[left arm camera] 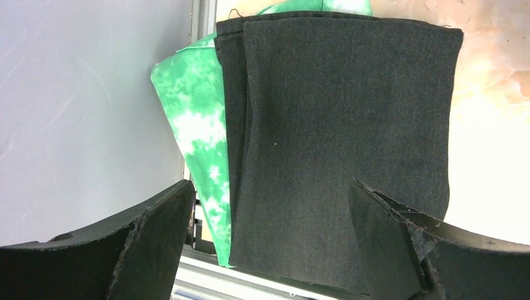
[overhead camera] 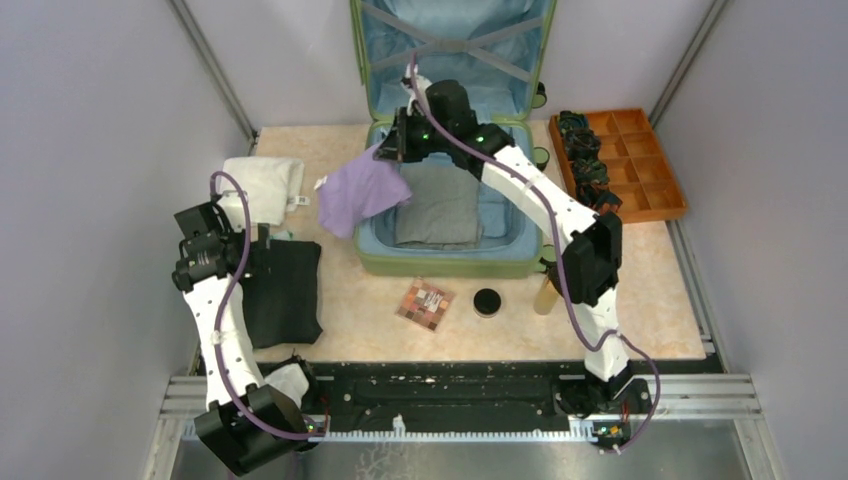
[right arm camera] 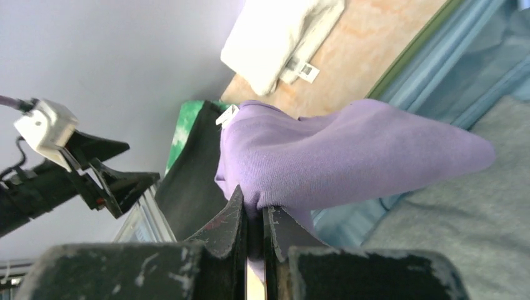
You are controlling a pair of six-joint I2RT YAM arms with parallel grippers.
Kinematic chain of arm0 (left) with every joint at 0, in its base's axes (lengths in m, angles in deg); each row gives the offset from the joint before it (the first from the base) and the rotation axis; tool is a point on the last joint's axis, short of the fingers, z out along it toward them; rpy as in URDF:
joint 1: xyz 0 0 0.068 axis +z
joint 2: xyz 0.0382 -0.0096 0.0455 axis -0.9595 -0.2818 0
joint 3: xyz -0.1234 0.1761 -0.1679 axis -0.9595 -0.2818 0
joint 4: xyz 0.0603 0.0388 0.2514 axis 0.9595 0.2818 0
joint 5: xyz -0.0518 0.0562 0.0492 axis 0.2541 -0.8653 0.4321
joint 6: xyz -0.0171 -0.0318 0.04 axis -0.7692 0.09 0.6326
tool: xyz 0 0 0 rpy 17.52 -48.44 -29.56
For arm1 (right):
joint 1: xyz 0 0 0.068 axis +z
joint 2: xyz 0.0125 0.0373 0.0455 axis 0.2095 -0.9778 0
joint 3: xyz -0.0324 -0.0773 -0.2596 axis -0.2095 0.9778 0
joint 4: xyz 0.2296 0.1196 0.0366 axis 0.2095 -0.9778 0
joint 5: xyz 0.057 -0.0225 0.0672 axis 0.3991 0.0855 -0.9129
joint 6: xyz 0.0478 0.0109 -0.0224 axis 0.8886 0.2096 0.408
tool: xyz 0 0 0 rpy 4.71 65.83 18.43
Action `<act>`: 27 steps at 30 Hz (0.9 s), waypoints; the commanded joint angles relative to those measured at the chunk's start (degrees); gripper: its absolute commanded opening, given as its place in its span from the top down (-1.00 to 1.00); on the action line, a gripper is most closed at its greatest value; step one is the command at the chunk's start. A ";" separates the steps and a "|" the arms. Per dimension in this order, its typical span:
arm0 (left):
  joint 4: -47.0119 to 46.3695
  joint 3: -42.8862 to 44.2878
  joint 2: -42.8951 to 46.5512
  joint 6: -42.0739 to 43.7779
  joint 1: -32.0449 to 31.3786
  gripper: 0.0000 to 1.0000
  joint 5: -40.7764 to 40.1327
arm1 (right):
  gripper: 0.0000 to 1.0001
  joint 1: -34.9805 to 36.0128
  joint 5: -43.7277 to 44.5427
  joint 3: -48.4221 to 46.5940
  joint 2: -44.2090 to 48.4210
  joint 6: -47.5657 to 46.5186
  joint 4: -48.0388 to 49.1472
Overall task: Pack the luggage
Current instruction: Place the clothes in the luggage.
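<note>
The luggage (overhead camera: 452,262) lies open at the table's back centre, lid upright, with a folded grey garment (overhead camera: 437,205) inside its light blue lining. My right gripper (overhead camera: 393,148) is shut on a lilac garment (overhead camera: 358,193), which hangs over the suitcase's left rim; the wrist view shows the lilac cloth (right arm camera: 350,156) pinched between the fingers. At the left, my left gripper (overhead camera: 262,238) stands open above a folded black garment (left arm camera: 344,144) that lies on a green tie-dye cloth (left arm camera: 197,131). Nothing is between its fingers.
A white folded cloth (overhead camera: 262,185) lies behind the left arm. An orange compartment tray (overhead camera: 640,160) with dark items stands at the back right. In front of the suitcase lie a makeup palette (overhead camera: 424,303), a round black tin (overhead camera: 487,301) and a tan bottle (overhead camera: 546,292).
</note>
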 commanded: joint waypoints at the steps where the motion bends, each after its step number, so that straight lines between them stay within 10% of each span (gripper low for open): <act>1: -1.12 -0.26 -0.59 -0.18 0.44 -0.97 2.52 | 1.00 -3.63 -0.75 -4.65 6.54 1.70 3.05; 27: -0.53 -1.52 -1.92 0.89 0.48 -0.97 4.82 | 1.00 -9.94 -1.20 -2.95 1.51 3.72 4.06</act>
